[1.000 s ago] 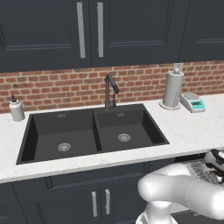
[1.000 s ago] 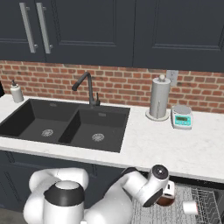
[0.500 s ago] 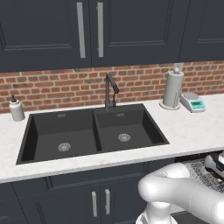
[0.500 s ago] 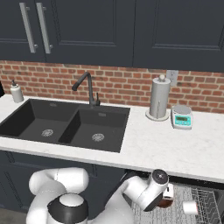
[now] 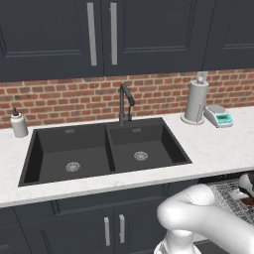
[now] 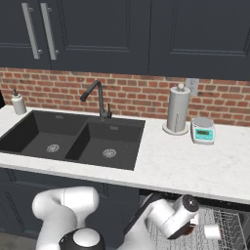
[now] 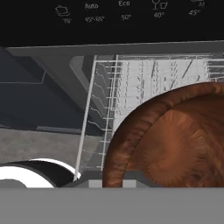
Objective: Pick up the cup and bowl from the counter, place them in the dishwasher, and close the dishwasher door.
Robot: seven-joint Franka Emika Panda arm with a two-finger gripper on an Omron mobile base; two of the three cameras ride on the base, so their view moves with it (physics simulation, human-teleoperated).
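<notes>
Lowered arm brings bowl [image 7: 175, 140] over dishwasher [image 7: 131, 87] rack, fingers gripping it, cup [image 6: 212, 231] on rack, counter [image 6: 185, 166] white.

The white arm [image 6: 73, 205] bent low from its base and reached forward and down to the right, below the tabletop's edge. Its gripper [image 6: 188, 229] pointed downward, jaws drawn nearly together and clamped on the bowl [image 7: 175, 140].
</notes>
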